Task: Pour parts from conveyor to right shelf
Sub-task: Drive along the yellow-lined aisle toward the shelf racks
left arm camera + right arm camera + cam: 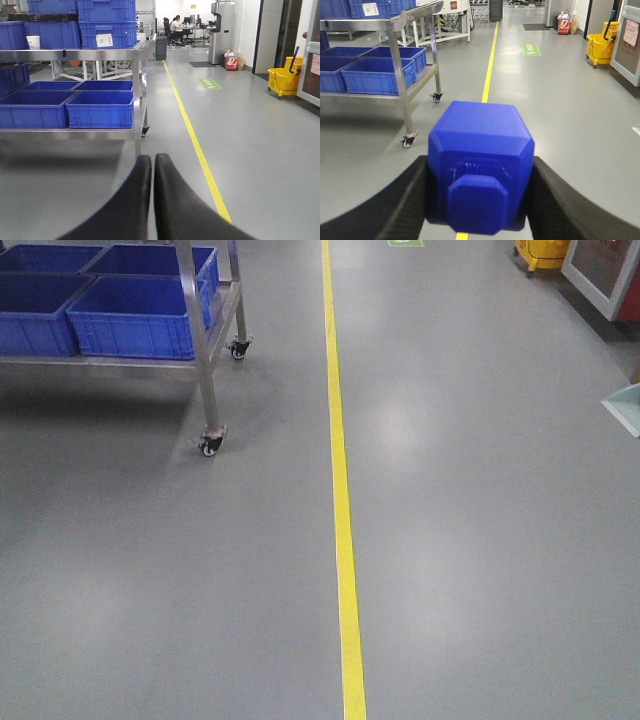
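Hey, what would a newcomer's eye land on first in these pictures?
A blue faceted block held in the right gripper fills the right wrist view. Next comes the yellow floor line running straight up the grey floor, with a wheeled steel cart carrying blue bins to its left.

in the front view the steel cart (205, 340) is cut by the top and left edges, so only its lower shelf, two legs and parts of the blue bins (135, 315) show. the yellow mop bucket (545, 252) is cropped at the top, and a pale green corner (625, 405) at the right edge is cropped past naming. the left gripper (152, 159) runs off the bottom of its view. the blue part (480, 145) hides the inner faces of the right gripper (480, 167) and a stretch of the yellow line (489, 75). the label (104, 40) on a stacked bin is too small to read, and the seated person (176, 24) is too far off to make out.
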`<state>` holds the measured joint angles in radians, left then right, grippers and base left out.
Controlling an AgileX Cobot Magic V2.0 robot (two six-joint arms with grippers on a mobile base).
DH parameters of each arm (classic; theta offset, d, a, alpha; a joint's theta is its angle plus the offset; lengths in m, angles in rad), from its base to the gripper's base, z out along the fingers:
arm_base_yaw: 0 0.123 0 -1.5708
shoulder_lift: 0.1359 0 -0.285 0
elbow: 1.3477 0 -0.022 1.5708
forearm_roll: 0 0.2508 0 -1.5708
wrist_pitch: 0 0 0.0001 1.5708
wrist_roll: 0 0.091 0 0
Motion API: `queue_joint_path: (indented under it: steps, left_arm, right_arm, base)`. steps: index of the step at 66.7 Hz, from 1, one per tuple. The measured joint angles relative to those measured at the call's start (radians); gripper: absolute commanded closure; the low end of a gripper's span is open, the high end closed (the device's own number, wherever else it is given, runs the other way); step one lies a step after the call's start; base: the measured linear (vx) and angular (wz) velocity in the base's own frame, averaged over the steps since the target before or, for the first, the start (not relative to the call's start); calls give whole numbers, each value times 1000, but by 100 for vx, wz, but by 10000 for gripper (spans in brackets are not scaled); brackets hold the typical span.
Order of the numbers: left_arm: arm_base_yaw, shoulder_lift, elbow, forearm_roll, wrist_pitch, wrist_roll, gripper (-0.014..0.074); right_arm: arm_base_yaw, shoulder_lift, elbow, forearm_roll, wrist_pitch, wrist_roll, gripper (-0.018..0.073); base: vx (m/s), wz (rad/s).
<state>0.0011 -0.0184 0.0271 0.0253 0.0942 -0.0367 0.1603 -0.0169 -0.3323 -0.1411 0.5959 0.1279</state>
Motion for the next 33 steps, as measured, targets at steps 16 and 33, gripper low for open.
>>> queue_joint_path:
  steps: [16, 33]
  left_arm:
    - [0, 0, 0, 0, 0, 0, 603]
    - [0, 0, 0, 0, 0, 0, 603]
  right_arm:
    - [0, 0, 0, 0, 0, 0, 564]
    - [0, 0, 0, 0, 0, 0, 564]
  base:
    - [73, 4]
    - [70, 8]
